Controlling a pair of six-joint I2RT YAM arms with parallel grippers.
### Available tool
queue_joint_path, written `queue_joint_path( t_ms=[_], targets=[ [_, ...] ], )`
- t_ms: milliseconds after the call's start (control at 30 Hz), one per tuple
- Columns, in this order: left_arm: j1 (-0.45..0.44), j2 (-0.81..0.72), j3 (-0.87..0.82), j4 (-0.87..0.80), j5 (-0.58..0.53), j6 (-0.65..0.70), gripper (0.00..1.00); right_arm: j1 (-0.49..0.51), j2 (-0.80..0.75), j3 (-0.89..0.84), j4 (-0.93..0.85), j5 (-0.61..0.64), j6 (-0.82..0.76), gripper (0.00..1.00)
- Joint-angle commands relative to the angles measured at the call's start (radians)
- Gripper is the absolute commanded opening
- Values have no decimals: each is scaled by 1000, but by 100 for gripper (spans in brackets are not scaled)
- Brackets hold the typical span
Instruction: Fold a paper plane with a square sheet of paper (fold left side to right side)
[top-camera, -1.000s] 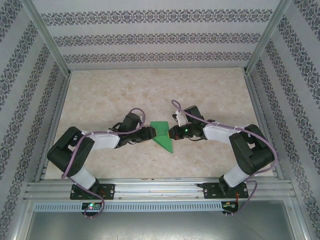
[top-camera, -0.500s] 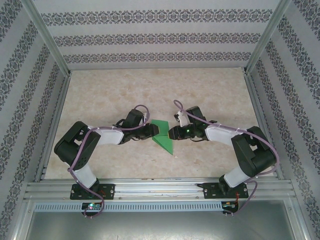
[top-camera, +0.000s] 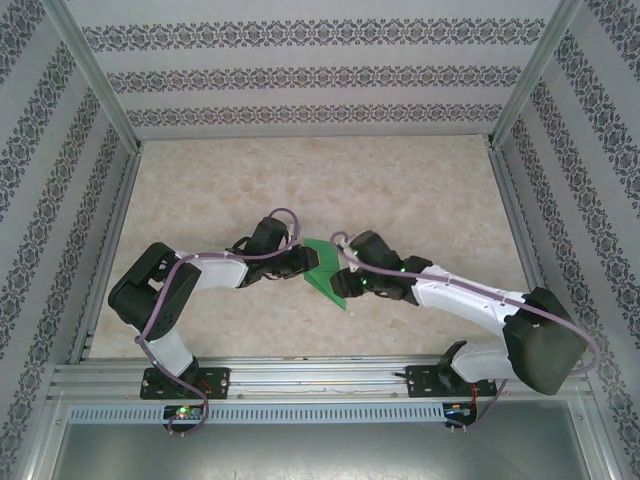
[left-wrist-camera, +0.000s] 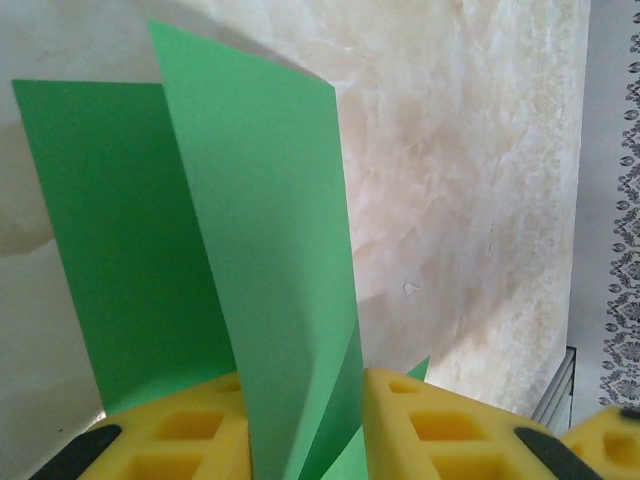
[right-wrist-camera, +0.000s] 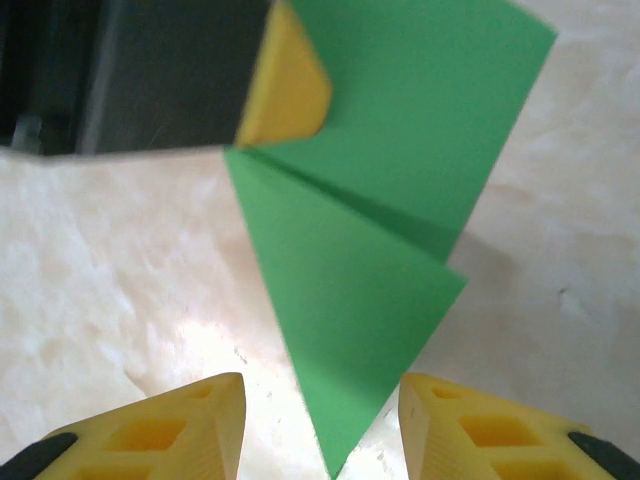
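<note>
Two arms, same build. Left arm (top-camera: 205, 272): white shell links, chunky rounded black joints. Right arm (top-camera: 470, 298): same white and black, with a small green light (top-camera: 362, 283) near the wrist. Thin purple cables (top-camera: 282, 212) loop along both. Black base plates (top-camera: 185, 382). Left end effector (left-wrist-camera: 303, 420): black body, yellow fingers (left-wrist-camera: 440, 425) with moulded square pockets and black strips low down. Right end effector (right-wrist-camera: 320, 400): same yellow pocketed tips (right-wrist-camera: 170, 430).
</note>
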Motion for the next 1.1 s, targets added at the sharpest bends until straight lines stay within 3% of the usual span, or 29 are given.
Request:
queue_joint_path(
  t_ms=[0, 267, 533, 1067],
  targets=[
    [9, -26, 17, 37, 17, -23, 30, 93, 10, 5, -53, 251, 10, 45],
    [10, -35, 32, 3, 17, -28, 30, 224, 154, 59, -45, 380, -1, 44],
    [10, -45, 43, -11, 25, -31, 30, 244, 266, 124, -45, 411, -29, 41],
    [9, -50, 45, -20, 21, -33, 29, 245, 330, 135, -66, 452, -28, 33]
  ],
)
